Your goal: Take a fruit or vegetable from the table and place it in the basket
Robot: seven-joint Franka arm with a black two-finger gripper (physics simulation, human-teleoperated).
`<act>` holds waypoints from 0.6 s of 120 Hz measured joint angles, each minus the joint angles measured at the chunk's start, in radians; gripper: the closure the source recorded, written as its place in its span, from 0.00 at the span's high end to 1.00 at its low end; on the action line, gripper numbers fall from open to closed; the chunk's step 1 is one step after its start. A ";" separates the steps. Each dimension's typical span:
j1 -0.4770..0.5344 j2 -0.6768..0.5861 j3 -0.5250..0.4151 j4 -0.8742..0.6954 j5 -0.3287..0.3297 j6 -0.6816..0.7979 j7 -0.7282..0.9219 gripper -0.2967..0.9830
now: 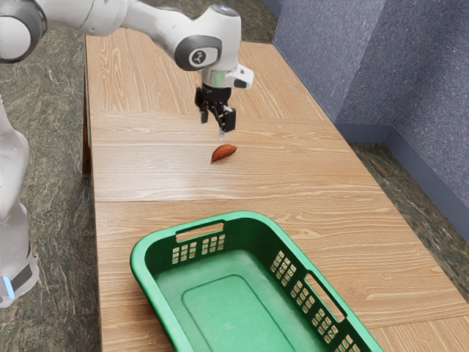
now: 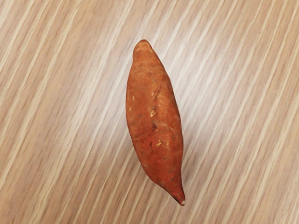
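Observation:
In the exterior view my gripper hangs over the table with its fingers spread apart and nothing between them. An orange-brown sweet potato lies on the wooden table, a short way below the fingertips and not touched by them. The wrist view shows the same sweet potato lying lengthwise under my hand, with both its pointed ends in sight. A green plastic basket with slotted sides stands in the exterior view's lower part; the visible part of its floor holds nothing.
Wood-grain table surface lies between the sweet potato and the basket. The basket's raised rim faces the sweet potato's side. A blue-grey wall rises beyond the table's edge at the exterior view's right.

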 joint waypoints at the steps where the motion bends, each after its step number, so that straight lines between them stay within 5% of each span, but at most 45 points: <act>1: 0.000 0.003 0.000 0.000 -0.001 0.001 0.004 0.74; 72: 0.088 0.173 -0.006 0.044 -0.090 0.083 0.162 0.72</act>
